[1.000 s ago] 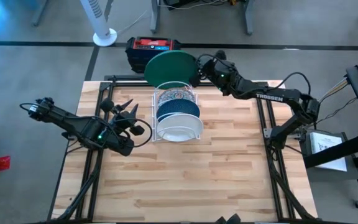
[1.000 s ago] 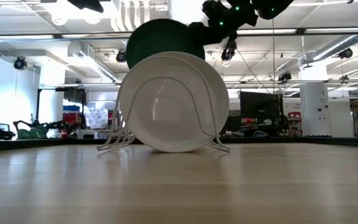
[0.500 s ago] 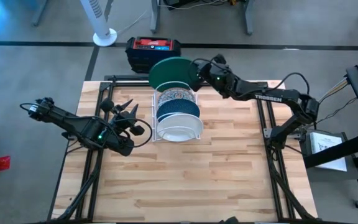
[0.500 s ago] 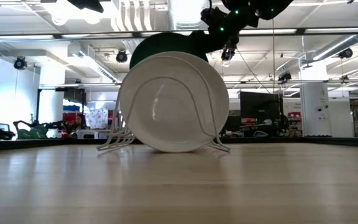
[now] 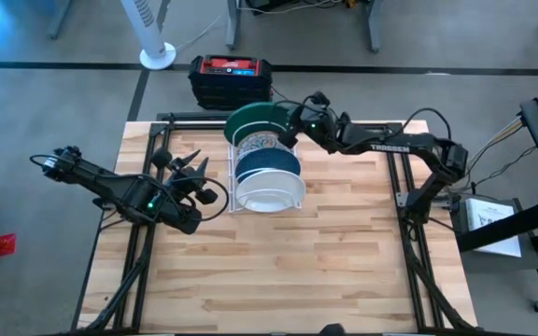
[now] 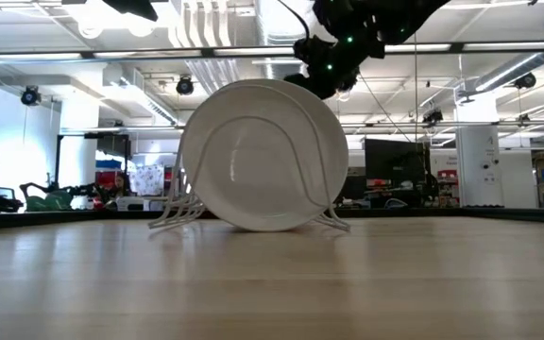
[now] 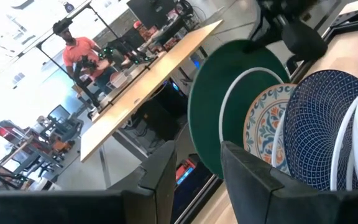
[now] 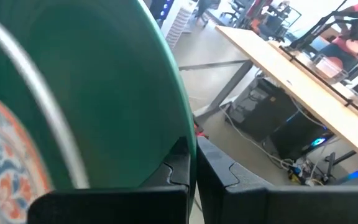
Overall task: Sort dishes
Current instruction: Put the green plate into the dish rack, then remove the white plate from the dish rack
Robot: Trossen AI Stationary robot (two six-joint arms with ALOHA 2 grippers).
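Observation:
A white wire rack (image 5: 233,177) stands at the table's far middle. It holds the floral dish (image 5: 261,142), the blue speckled dish (image 5: 267,165) and the plain white dish (image 5: 271,193) on edge. The green dish (image 5: 253,118) stands on edge at the rack's far end, behind the floral dish. My right gripper (image 5: 291,120) is shut on it. My left gripper (image 5: 191,172) is open and empty, left of the rack. In the low view the white dish (image 6: 263,156) hides the green one. My right gripper pinches the green dish's rim (image 8: 188,127) at its upper right side, one finger (image 8: 178,167) on each face. The fingers come from the table's right, slanting down. The dish stands nearly upright, its lower part down behind the rack's far wire (image 8: 39,93); its bottom edge is hidden.
A black and red case (image 5: 231,75) lies on the floor beyond the table's far edge. A white fan stand (image 5: 155,47) is beside it. The wooden table top (image 5: 278,271) is bare wood nearer than the rack.
My right gripper has gone down and toward the table's near and left side with the green dish. The dish has tipped from slanting to nearly upright and has sunk behind the floral dish at the rack's far end.

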